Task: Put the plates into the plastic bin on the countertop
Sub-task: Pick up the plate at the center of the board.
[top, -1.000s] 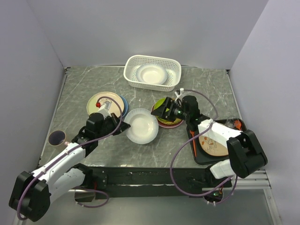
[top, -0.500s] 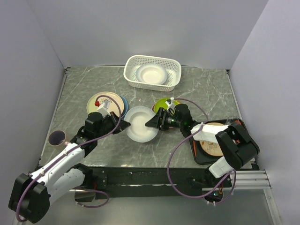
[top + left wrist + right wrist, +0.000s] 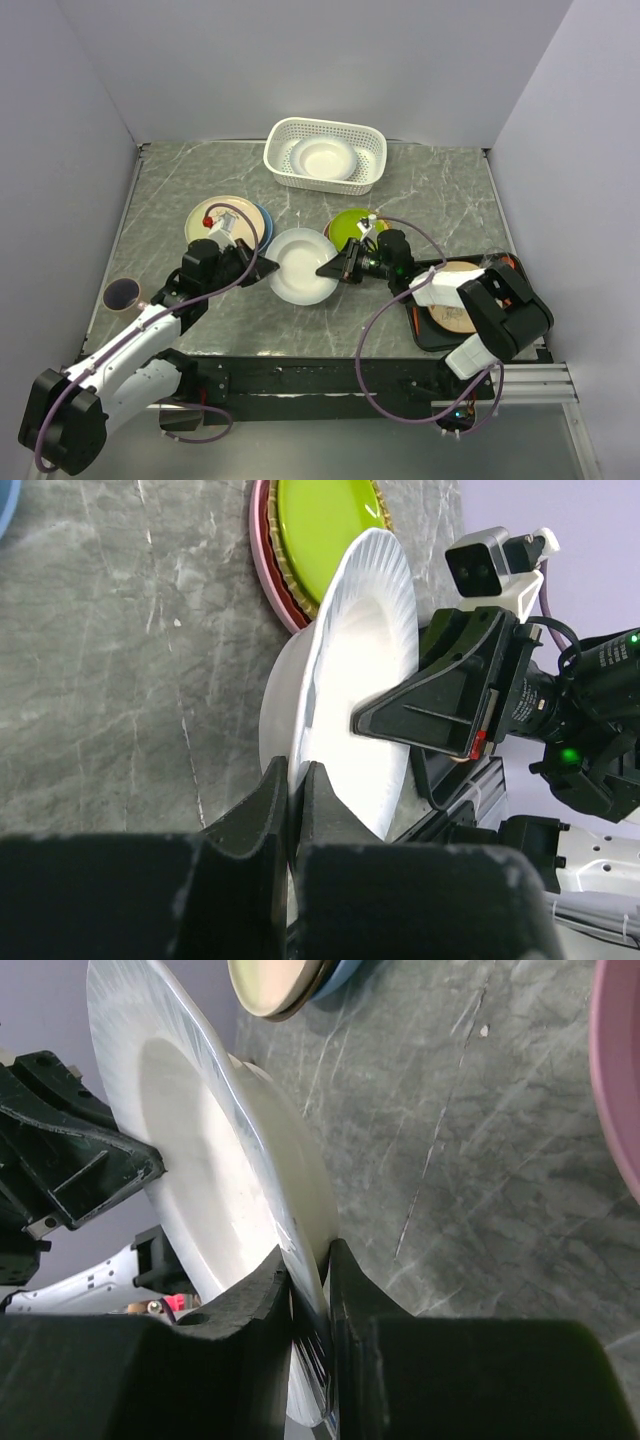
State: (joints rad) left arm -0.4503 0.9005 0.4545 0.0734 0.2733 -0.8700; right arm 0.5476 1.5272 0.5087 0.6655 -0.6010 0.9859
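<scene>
left hand (image 3: 262, 268) clamped on the left rim of the white plate (image 3: 300, 265). right hand (image 3: 325, 270) pinched shut on the opposite rim, a finger on each face of the edge in its wrist view. plate mid-table (image 3: 440, 200), grip line running left to right; lifted or resting, cannot tell. bin (image 3: 322, 184) well apart at the far edge, straight beyond the plate and a little right, long side lying across, second plate (image 3: 322, 157) inside. right hand looks slightly nearer. judgement: one hand should release before the carry. green plate (image 3: 352, 225) just beside the right hand, possible snag.
</scene>
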